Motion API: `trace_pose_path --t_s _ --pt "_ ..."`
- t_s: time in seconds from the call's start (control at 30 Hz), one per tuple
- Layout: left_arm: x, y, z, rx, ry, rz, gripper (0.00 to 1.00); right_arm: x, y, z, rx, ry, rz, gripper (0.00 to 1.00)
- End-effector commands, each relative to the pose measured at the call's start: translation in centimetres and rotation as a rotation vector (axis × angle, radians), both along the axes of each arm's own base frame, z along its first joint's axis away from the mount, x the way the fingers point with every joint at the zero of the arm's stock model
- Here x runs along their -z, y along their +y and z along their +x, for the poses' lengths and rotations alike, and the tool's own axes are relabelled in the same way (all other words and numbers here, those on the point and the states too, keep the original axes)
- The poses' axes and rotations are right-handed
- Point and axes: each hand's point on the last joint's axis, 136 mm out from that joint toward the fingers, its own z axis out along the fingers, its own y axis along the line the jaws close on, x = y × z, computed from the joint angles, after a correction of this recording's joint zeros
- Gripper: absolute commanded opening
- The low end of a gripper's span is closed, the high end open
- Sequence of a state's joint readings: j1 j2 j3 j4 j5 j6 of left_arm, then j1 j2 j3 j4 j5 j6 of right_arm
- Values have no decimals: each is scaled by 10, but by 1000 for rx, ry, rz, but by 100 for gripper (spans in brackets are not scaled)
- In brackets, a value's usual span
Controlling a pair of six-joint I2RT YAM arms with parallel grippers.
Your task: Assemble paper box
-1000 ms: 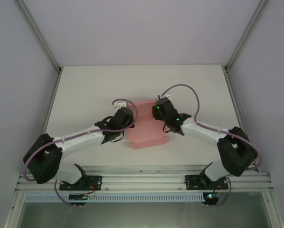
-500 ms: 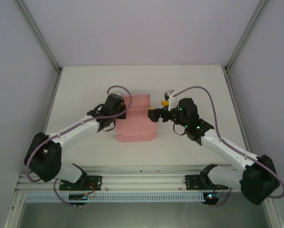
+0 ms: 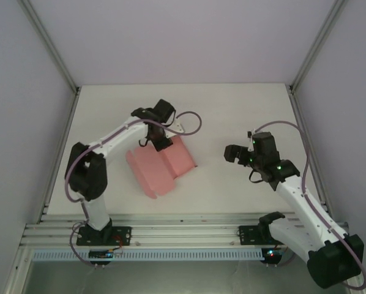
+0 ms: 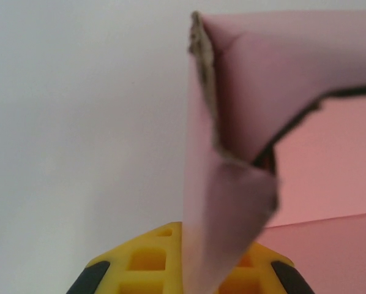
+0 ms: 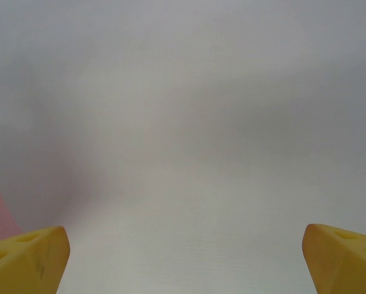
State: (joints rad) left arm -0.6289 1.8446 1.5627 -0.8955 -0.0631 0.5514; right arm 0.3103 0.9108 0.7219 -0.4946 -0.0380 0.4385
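**Q:** White counter (image 3: 244, 110), left side: what has changed?

**A:** Left fingers (image 4: 143, 263) have swung to the far edge of the paper box (image 3: 161, 166). They appear clamped on a raised flap, though the contact is blurred. The box now lies skewed, left of centre, mostly flat.

**Q:** Right side?

**A:** Right fingers (image 5: 30, 254) have let go and withdrawn well apart. They are spread wide, holding nothing. Nothing obstructs, but folding now lacks a second hold.

Left hand (image 3: 161, 143) reached forward, clamped (on paper box (image 3: 161, 166)); right hand (image 3: 232, 154) spread wide.
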Motion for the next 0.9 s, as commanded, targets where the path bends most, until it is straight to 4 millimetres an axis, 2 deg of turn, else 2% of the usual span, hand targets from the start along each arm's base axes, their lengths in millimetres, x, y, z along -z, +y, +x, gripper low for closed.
trace_pose_path --t_s 0.0,0.17,0.27,0.43,0.5,0.57,0.73,0.87 --pt "5 1 -2 228 -5 244 0 16 -2 -12 6 64 17 99" --pt "26 -22 10 359 4 411 0 25 -6 -15 12 89 18 99" --pt "38 -29 22 384 -5 500 0 30 -10 -17 24 101 14 99" --pt "59 -39 28 419 -6 565 0 37 -14 -20 40 114 23 99" --pt "60 -45 30 410 -10 538 12 38 -15 -20 42 116 30 99" --pt "55 -51 32 398 -20 506 32 38 -15 -19 43 114 36 99" --pt "29 -63 38 373 -74 434 55 30 -9 -16 21 91 69 99" --pt "-2 -72 36 336 -114 331 66 15 -2 -5 -39 4 69 99"
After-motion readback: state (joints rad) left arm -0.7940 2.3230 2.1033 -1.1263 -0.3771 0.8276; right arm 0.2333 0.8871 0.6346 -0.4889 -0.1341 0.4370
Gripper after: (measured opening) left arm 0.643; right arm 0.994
